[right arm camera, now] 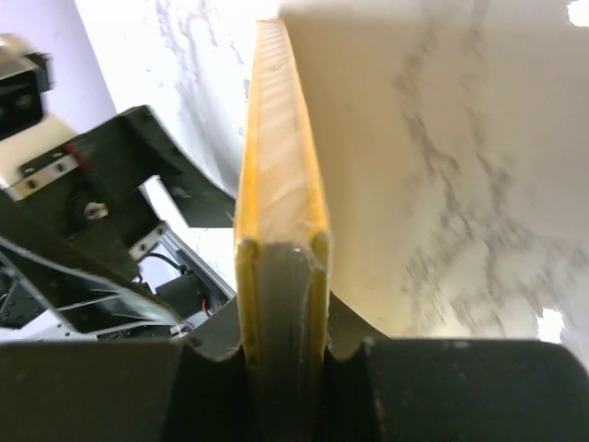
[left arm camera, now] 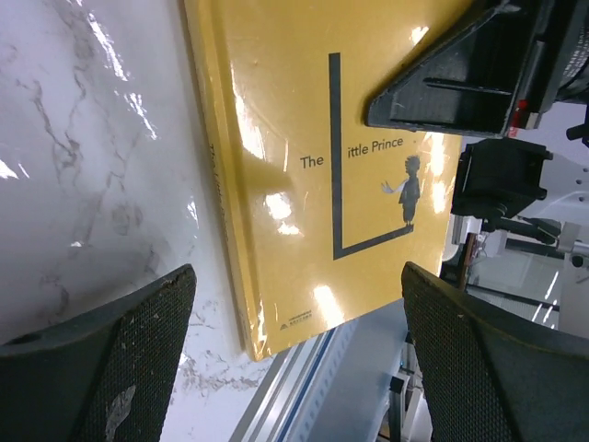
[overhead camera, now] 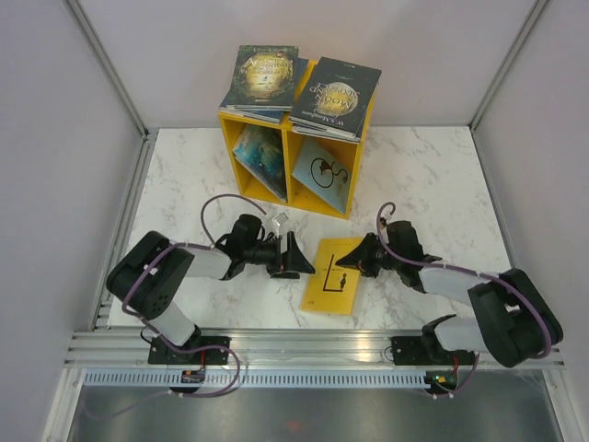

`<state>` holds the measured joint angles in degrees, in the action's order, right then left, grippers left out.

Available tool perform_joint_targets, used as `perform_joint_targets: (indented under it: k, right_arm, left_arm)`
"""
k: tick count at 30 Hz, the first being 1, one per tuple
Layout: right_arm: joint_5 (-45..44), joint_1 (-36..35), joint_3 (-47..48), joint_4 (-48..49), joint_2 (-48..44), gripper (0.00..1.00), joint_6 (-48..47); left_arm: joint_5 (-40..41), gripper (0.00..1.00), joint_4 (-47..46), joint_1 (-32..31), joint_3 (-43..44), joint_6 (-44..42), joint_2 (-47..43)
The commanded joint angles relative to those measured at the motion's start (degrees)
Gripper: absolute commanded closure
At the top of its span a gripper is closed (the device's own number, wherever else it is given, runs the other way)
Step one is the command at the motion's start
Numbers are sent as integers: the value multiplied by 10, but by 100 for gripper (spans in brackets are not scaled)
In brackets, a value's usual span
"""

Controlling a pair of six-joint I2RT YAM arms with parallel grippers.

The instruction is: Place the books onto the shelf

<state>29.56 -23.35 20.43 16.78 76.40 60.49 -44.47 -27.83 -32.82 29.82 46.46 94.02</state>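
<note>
Gripping the yellow book (overhead camera: 336, 276) at center frame, the right gripper (overhead camera: 355, 261) pinches its edge; the left gripper (overhead camera: 295, 258), just left, gapes wide.

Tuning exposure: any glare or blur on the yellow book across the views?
Left wrist: white glare patches on the yellow book, title still legible. Right wrist: the book's edge softens toward the far end, table blurry. Top external: evenly lit, sharp.
</note>
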Motion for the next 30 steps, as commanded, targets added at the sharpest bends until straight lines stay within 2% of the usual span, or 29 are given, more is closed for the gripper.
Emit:
perform_joint_targets:
  k: [1, 7, 11, 13, 18, 24, 25, 26, 28, 30]
  right_arm:
    - [-10, 2, -6, -104, -61, 100, -4]
    - [41, 2, 11, -94, -200, 100, 66]
    - [94, 2, 11, -23, -256, 100, 125]
    - [105, 2, 16, -9, -270, 100, 147]
    - [117, 1, 12, 100, -295, 100, 214]
    - [138, -18, 12, 179, -282, 100, 248]
    - [138, -20, 13, 181, -281, 100, 246]
    - [138, -25, 15, 181, -278, 100, 245]
    - [135, -27, 18, 186, -275, 100, 242]
    - [135, -28, 24, 193, -267, 100, 242]
  left_arm:
    - [7, 6, 10, -3, -12, 5, -71]
    - [11, 7, 58, 1, -22, -9, -179]
    - [4, 10, 71, 2, -11, -8, -198]
    - [1, 11, 71, -1, -7, -4, -199]
    - [6, 14, 59, -20, -2, 8, -246]
    - [-40, 21, 17, -52, 44, 50, -256]
    - [-49, 25, 11, -58, 51, 61, -253]
    - [-54, 32, 8, -72, 66, 64, -249]
    - [-62, 38, 8, -84, 77, 69, -241]
    - [-59, 51, 8, -96, 83, 77, -244]
